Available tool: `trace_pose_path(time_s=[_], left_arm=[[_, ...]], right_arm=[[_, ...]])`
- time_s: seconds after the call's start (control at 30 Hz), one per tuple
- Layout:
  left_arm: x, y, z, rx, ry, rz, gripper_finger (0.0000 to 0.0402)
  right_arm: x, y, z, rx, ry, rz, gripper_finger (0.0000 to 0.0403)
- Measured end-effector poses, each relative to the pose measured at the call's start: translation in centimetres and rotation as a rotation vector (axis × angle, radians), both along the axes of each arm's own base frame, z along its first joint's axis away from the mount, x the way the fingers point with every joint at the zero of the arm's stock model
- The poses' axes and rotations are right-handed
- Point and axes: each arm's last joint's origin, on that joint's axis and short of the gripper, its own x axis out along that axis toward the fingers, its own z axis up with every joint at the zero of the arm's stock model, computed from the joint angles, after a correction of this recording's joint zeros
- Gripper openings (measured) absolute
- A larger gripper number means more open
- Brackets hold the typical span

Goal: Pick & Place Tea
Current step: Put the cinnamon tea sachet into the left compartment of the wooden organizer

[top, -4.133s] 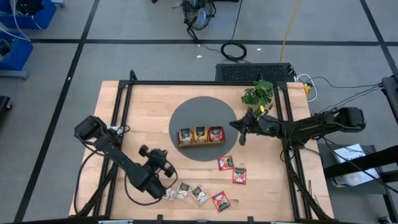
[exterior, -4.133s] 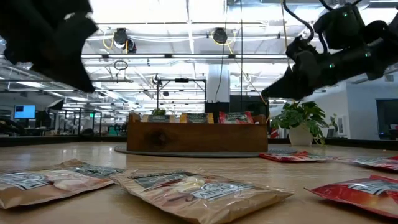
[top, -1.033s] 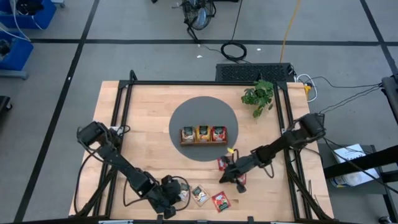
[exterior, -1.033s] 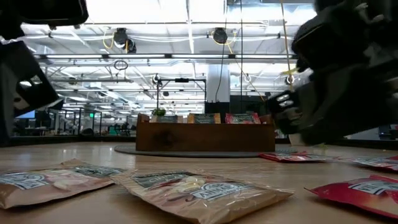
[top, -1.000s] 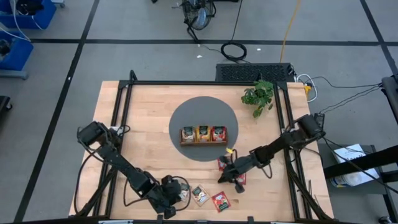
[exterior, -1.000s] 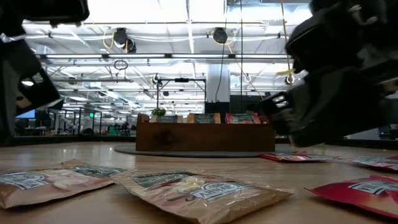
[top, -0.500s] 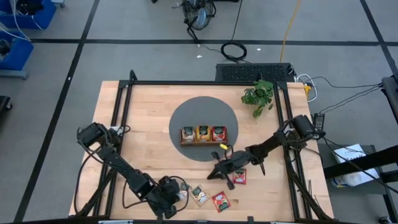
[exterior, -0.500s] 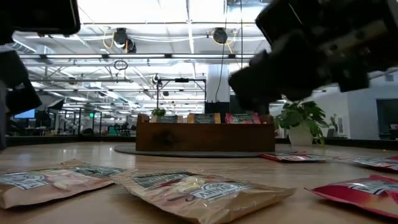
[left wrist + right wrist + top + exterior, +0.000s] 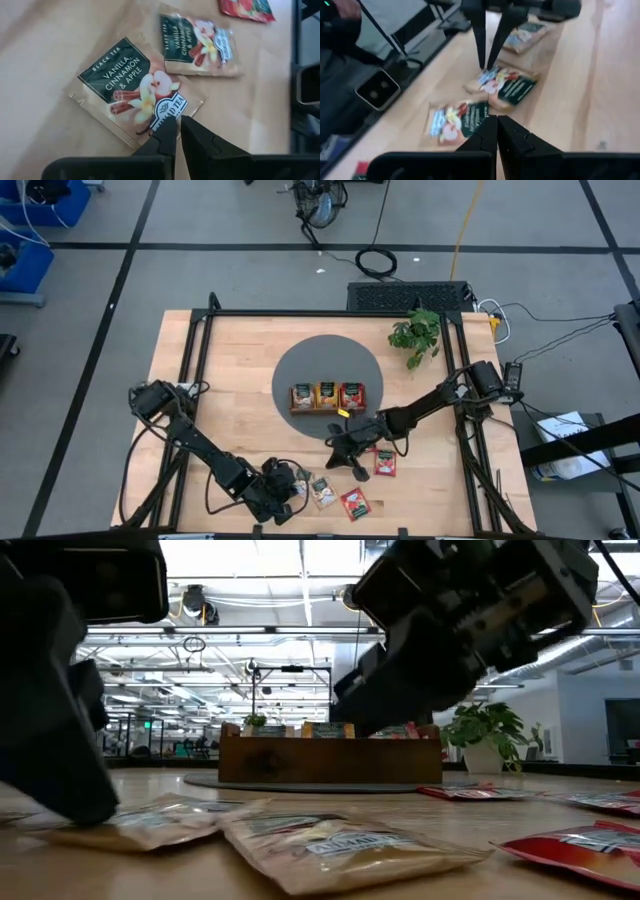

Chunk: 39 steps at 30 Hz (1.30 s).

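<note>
- Near the front edge of the table, your left gripper (image 9: pixel 175 131) is now touching a vanilla sachet (image 9: pixel 135 90), fingers almost together; the sachet is lying flat, not gripped.
- Your right gripper (image 9: pixel 333 461) is sweeping over from the red sachets (image 9: pixel 386 464), fingers closed and empty.
- Your wooden tray (image 9: pixel 327 408) is already holding sachets in all three compartments.

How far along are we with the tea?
Done: sachets fill the wooden tray. In hand: left gripper is shut, empty, at a vanilla cinnamon apple sachet on the table; right gripper hovers shut, empty. Left: another vanilla sachet and red sachets.
</note>
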Motion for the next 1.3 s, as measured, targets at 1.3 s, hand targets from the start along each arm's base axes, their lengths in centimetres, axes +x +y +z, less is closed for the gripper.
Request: trace_pose_path(time_s=[1.3], left_arm=[[0.7, 1.4, -2.6, 0.299, -0.093, 0.111, 0.0035]], right_arm=[[0.7, -2.8, -5.4, 0.24, 0.26, -0.271, 0.0121]])
